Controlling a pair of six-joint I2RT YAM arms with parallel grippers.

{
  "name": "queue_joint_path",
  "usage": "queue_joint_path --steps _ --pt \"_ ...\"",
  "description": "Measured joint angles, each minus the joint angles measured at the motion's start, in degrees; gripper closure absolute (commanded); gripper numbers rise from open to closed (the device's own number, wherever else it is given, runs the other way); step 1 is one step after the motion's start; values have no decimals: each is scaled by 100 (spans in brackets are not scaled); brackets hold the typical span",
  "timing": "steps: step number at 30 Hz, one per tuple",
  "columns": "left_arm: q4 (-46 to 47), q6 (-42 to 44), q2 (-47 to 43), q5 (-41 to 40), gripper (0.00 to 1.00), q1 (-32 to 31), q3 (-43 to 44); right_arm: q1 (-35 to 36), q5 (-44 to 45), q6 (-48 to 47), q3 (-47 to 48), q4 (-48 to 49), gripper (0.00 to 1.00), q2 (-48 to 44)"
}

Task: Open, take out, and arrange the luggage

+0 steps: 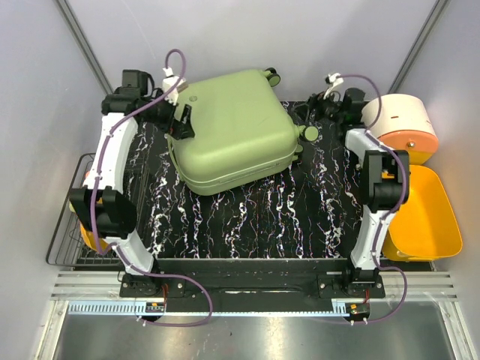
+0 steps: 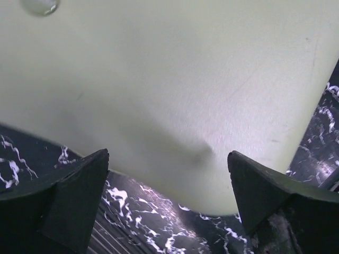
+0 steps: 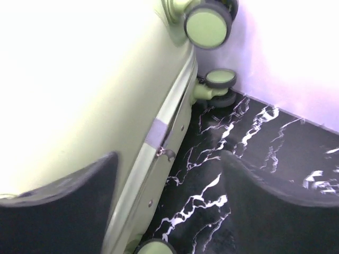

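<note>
1. No words or numbers are showing clearly enough to read in any view.
2. The luggage is wearing a small round badge on its green shell, but the badge is looking too tiny and blurry to read.
3. Two small orange and black tags are sitting by the arm bases at the near worktop edge, also too small to read.

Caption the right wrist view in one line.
Open right gripper beside the zipper seam of the pale-green hard-shell suitcase on a black marbled tabletop.
</note>
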Motion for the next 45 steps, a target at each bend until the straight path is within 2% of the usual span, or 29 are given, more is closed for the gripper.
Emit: queue_joint_path --steps 4,8,12,18,21,27,33,37,41,45 --pt "22 -492 -562 282 1 575 -459 -72 138 -229 -46 -833 6 -955" --pt "173 -957 -1156 638 1 1187 -1075 -70 142 -337 205 -1821 6 -1408" --pt "391 -1456 -1567 824 1 1259 -1698 -70 24 -348 363 -2896 4 -1445" --pt "1051 -2531 -1937 876 1 1207 -2778 -72 -511 -267 352 -4223 7 -1443" --pt "1386 -2983 -2006 866 1 1207 -3178 -101 -885 -223 271 -4343 9 -1451" --pt "2063 -3665 -1993 905 1 1207 -3620 -103 -1471 -431 -511 -4238 13 -1928" --pt "2815 -3965 -1458 975 1 1104 -3491 68 -1963 -739 -1370 -4752 17 -2651" --pt "3222 -4070 -874 960 5 997 -3029 199 -2061 -885 -2131 -5045 12 -3429" --pt "3412 -3989 168 968 7 750 -1891 566 -1915 -793 -2815 -5362 7 -4312" --pt "2962 -3477 1064 866 5 470 -376 1051 -1705 -433 -3289 -5386 6 -5036"
